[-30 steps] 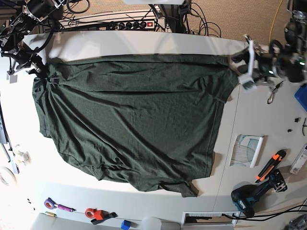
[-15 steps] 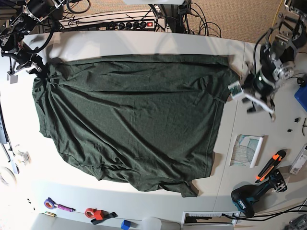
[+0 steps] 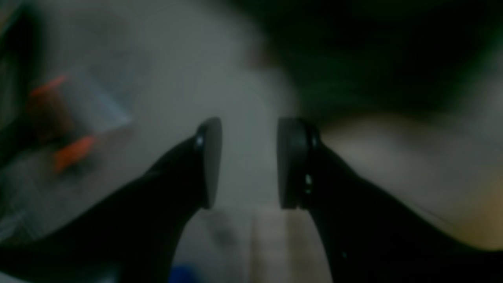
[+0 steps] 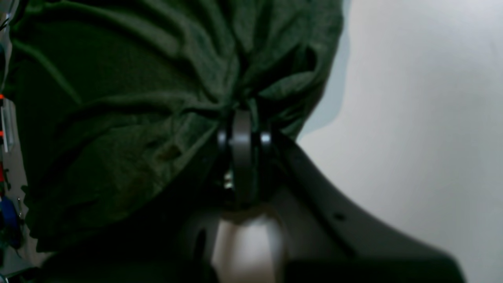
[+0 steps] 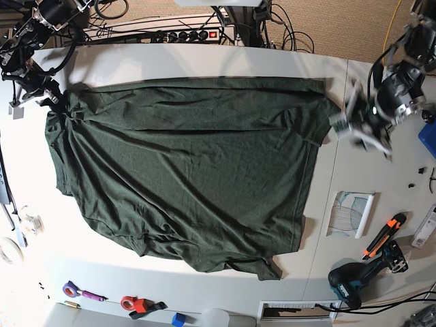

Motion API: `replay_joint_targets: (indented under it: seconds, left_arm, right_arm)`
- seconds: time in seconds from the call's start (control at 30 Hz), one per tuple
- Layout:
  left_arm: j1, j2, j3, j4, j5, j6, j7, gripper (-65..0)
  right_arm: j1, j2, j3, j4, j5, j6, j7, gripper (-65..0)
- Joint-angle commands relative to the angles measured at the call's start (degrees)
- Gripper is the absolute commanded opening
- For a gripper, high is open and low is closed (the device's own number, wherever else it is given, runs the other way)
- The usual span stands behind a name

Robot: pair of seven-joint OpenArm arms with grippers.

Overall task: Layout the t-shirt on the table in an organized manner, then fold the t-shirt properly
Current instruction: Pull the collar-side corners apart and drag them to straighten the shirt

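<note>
A dark green t-shirt (image 5: 184, 177) lies spread out and wrinkled over the white table (image 5: 204, 61). My right gripper (image 5: 54, 101) is at the shirt's far-left corner, shut on a bunched fold of fabric (image 4: 242, 129); the cloth (image 4: 118, 118) gathers into the jaws. My left gripper (image 5: 351, 126) hovers just off the shirt's right sleeve edge, blurred by motion. In the left wrist view it is open (image 3: 245, 161), nothing between its fingers (image 3: 210, 161), and the shirt's dark edge (image 3: 373, 59) lies ahead to the right.
Right of the shirt lie a white sheet holder (image 5: 351, 212), an orange cutter (image 5: 385, 235) and a teal drill (image 5: 354, 286). A power strip (image 5: 184, 35) and cables run along the back edge. Purple tape (image 5: 71, 289), a red clip (image 5: 133, 303) and a blue block (image 5: 178, 319) sit at the front.
The left arm swung from beside the shirt's back right corner outward to the right, turning as it went. The right gripper has kept its hold in place.
</note>
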Motion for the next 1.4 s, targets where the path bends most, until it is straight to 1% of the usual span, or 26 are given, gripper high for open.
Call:
replay_joint_targets:
  seconds: [0.0, 0.03, 0.07, 0.27, 0.37, 0.47, 0.53, 0.63, 0.7, 0.8, 0.87, 0.97, 1.03, 1.13, 1.23, 1.27, 1.37]
  left_arm:
    - [1.7, -1.1, -0.4, 1.3, 0.1, -1.6, -0.4, -40.5]
    - [3.4, -1.0, -0.4, 1.9, 0.6, -2.0, -0.2, -40.5]
    - [4.8, -1.1, -0.4, 2.5, 1.9, -1.1, 0.1, -40.5]
    - [10.3, -1.0, -0.4, 5.6, 13.0, 10.7, 0.5, -40.5]
    - [14.5, -1.0, -0.4, 7.2, 14.8, 13.4, 0.4, -40.5]
    - [18.6, -0.9, -0.4, 9.0, 15.8, 15.0, 0.2, -40.5]
    - [19.9, -0.5, -0.4, 10.1, 17.7, 15.5, -0.3, -40.5]
    - [20.1, 0.2, -0.4, 10.5, 16.6, 15.2, -3.7, -40.5]
    - [20.0, 0.7, -0.4, 10.5, 16.2, 13.4, -6.2, -40.4]
    - [19.9, 1.0, -0.4, 10.5, 16.2, 11.7, -8.9, -40.4]
    - [19.9, 1.0, -0.4, 10.4, 16.2, 11.6, -9.2, -40.4]
    - [19.4, 1.0, -0.4, 10.2, 16.2, 11.7, -9.3, -36.8]
    - [18.6, 1.0, 0.1, 9.7, 16.3, 11.9, -9.2, -36.2]
    - [17.0, 1.0, 2.8, 9.5, 18.2, 12.0, -9.2, -36.2]
    - [14.7, 1.0, 8.0, 9.5, 21.8, 15.3, -8.3, -36.2]
    - [13.8, 1.0, 9.9, 9.4, 22.7, 15.9, -7.6, -36.2]
    - [10.9, 1.0, 14.4, 7.2, 23.1, 15.9, -7.3, -36.2]
  right_arm:
    - [0.5, 1.4, 0.2, 1.0, 1.2, 0.3, 1.2, -65.0]
    - [0.5, 1.4, 0.2, 1.0, 1.1, 0.4, 1.2, -65.0]
    - [0.5, 1.4, 0.2, 1.0, 1.2, 0.3, 1.2, -65.0]
    - [0.5, 1.4, 0.2, 1.0, 1.2, 0.4, 1.2, -65.0]
    - [0.5, 1.4, 0.2, 1.0, 1.2, 0.4, 1.2, -65.0]
    - [0.5, 1.4, 0.2, 1.0, 1.2, 0.4, 1.3, -65.0]
    - [0.5, 1.4, 0.2, 1.0, 1.2, 0.4, 1.4, -65.0]
    - [0.5, 1.4, 0.2, 1.0, 1.2, 0.4, 1.4, -65.0]
    - [0.5, 1.4, 0.2, 1.0, 1.2, 0.4, 1.4, -65.0]
    - [0.5, 1.4, 0.2, 1.0, 1.2, 0.4, 1.4, -65.0]
    - [0.5, 1.4, 0.2, 1.0, 1.2, 0.4, 1.4, -65.0]
    - [0.5, 1.4, 0.2, 1.0, 1.2, 0.4, 1.4, -65.0]
    - [0.5, 1.4, 0.2, 1.0, 1.2, 0.4, 1.4, -65.0]
    - [0.5, 1.4, 0.2, 1.0, 1.2, 0.4, 1.4, -65.0]
    - [0.5, 1.4, 0.2, 1.0, 1.2, 0.4, 1.4, -65.0]
    - [0.5, 1.4, 0.2, 1.0, 1.2, 0.4, 1.4, -65.0]
    - [0.5, 1.4, 0.2, 1.0, 1.2, 0.7, 1.4, -65.0]
